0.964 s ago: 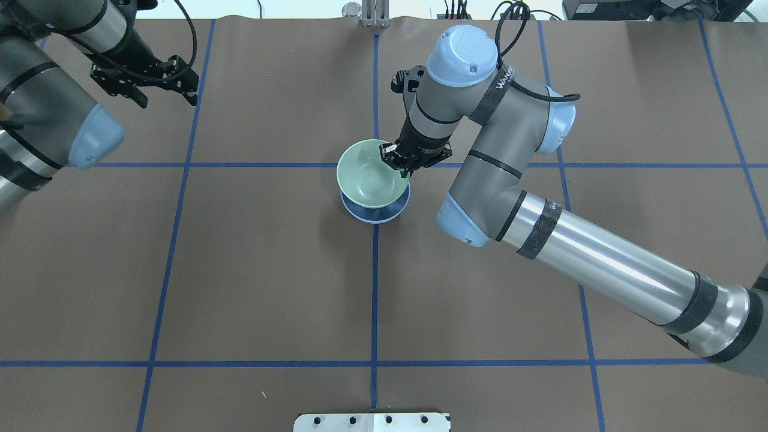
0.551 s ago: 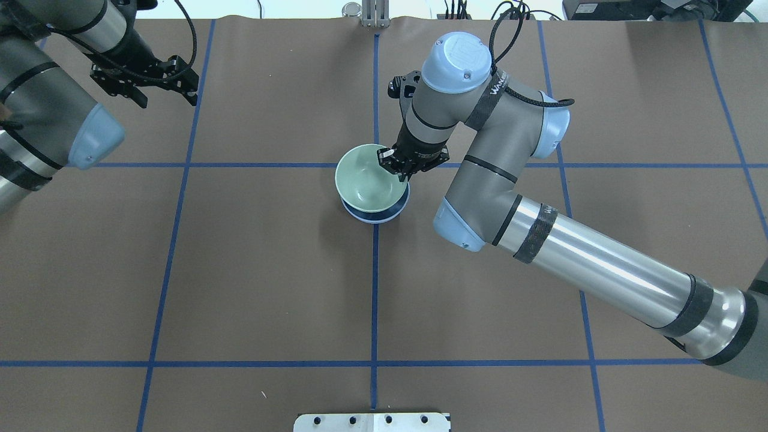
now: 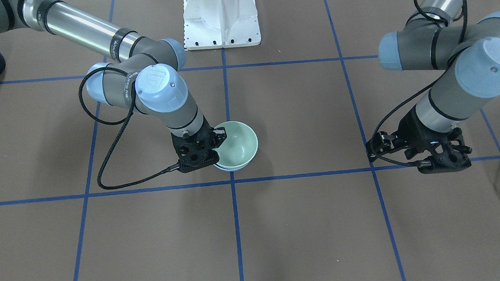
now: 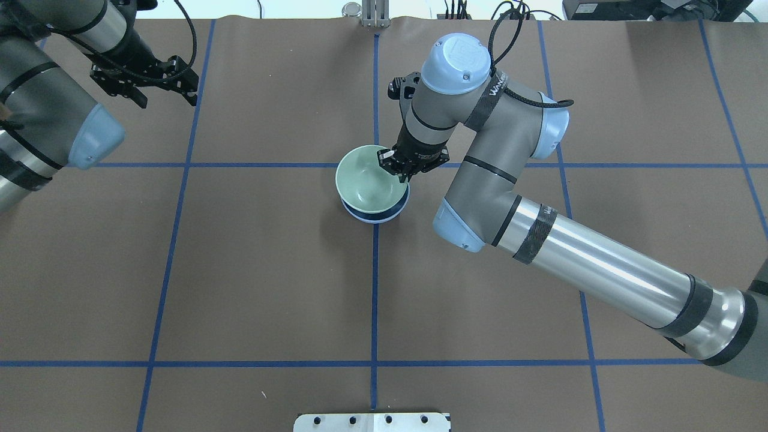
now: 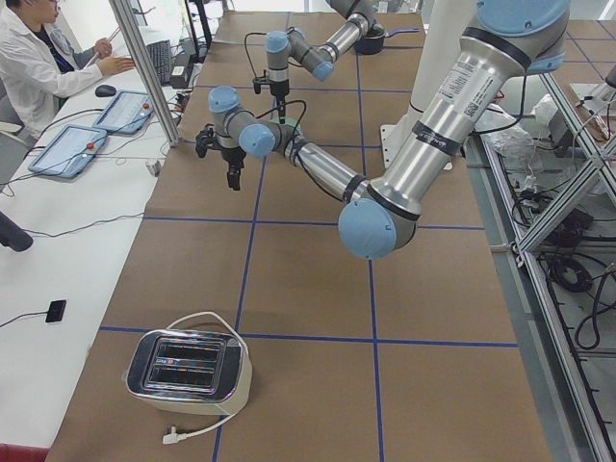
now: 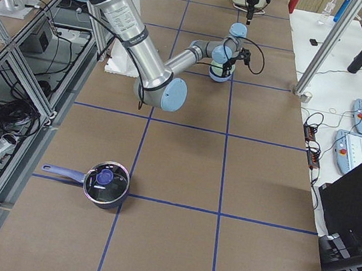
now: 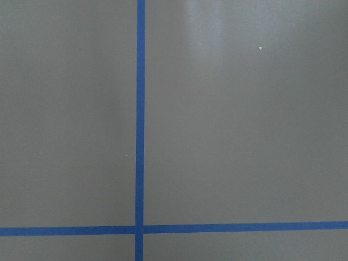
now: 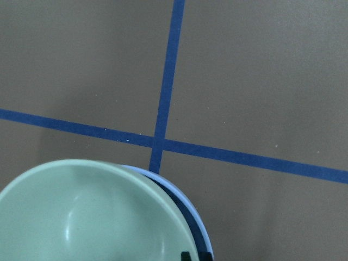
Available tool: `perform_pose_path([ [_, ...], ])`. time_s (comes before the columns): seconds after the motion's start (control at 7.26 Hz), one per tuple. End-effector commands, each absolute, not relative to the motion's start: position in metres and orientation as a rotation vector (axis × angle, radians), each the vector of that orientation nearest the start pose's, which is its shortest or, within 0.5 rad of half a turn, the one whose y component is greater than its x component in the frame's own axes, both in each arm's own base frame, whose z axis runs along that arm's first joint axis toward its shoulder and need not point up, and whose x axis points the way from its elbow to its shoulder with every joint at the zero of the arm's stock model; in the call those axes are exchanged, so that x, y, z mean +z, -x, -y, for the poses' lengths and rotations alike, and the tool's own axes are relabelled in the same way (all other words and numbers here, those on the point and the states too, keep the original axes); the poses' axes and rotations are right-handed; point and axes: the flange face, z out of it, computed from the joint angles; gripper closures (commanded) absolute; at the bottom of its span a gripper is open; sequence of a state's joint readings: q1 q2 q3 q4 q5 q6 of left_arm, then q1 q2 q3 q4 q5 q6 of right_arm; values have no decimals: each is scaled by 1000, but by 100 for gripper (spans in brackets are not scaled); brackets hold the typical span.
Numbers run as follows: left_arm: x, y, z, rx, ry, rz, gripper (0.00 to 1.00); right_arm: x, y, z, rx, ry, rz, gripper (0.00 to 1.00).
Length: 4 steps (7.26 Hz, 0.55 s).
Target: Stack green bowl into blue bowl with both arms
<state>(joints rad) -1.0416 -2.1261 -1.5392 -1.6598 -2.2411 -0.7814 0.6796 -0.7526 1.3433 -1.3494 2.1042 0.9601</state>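
Right gripper (image 4: 398,168) pinches the rim of the green bowl (image 4: 366,183), a glossy, round, pale plastic shell. It sits mouth up, nested in the glossy periwinkle blue bowl (image 4: 375,216) mid-way across the matte brown tabletop (image 4: 270,270). Left gripper (image 4: 167,99) hangs spread and empty, well apart.

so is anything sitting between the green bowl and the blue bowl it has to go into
Nothing visible does. The green bowl already sits in the blue bowl, rims slightly offset, with the right tool clamped on the green bowl's rim.
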Motion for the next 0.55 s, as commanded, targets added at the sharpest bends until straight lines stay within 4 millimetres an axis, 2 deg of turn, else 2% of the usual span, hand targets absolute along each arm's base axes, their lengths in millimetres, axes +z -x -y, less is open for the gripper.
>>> perform_pose_path([
  [0.0, 334, -287, 632, -30, -71, -872, 3, 222, 545, 546, -159, -77, 932, 87],
  [0.41, 338, -289, 633, -30, -65, -868, 3, 223, 545, 546, -164, -78, 933, 85],
])
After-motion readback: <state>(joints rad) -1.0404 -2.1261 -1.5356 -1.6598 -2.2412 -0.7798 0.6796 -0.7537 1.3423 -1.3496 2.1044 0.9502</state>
